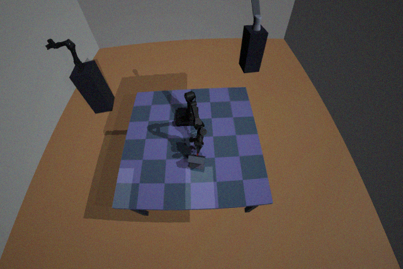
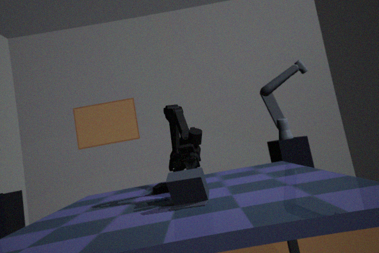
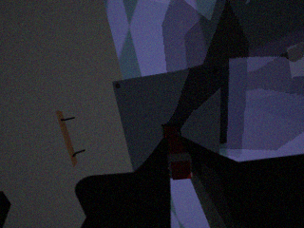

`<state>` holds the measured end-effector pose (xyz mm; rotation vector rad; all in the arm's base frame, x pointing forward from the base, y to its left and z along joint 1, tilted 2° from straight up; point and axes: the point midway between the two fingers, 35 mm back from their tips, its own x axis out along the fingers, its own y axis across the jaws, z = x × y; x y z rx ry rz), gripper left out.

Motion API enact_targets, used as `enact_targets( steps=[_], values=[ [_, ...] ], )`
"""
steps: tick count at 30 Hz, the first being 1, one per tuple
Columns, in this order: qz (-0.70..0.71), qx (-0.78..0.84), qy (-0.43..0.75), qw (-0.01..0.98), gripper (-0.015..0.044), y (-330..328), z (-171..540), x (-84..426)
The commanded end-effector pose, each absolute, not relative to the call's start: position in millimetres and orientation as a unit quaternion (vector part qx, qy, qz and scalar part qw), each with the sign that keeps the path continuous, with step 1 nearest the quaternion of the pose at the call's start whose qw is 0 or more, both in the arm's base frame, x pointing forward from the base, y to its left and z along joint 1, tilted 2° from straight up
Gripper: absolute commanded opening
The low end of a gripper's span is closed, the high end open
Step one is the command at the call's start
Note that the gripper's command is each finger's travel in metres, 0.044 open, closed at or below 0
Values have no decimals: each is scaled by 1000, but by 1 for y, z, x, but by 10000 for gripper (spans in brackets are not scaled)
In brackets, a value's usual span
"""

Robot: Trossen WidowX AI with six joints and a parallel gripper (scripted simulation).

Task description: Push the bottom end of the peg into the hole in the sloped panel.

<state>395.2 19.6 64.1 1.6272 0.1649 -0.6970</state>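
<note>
A red peg [image 1: 197, 154] [image 3: 180, 169] with flat sides is between the fingers of my gripper [image 1: 198, 150] [image 3: 172, 142], which is shut on it. The peg points at the face of the sloped grey panel [image 1: 196, 159] [image 3: 147, 109]. Its far end overlaps the face in the wrist view, and a dark shadow meets it there. The hole is not visible, and I cannot tell whether the peg's end is inside it. In the exterior view the panel's block [image 2: 187, 190] shows from behind and hides the fingertips and the peg.
The checkered table [image 1: 203, 194] [image 2: 211, 229] carries my arm and the panel. A black arm [image 1: 73, 51] on a dark pedestal stands off the table at the left. A grey arm [image 1: 255, 5] [image 2: 272, 106] on another pedestal stands behind at the right.
</note>
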Motion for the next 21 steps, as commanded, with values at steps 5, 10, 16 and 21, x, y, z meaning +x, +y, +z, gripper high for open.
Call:
enact_targets(
  steps=[5,10,16,21],
  values=[
    [-304,710,74,631,0,19,60,398],
    [-304,710,74,631,0,19,60,398],
    [-304,711,71,630,0,19,62,398],
    [-304,711,71,630,79,19,62,398]
  ],
)
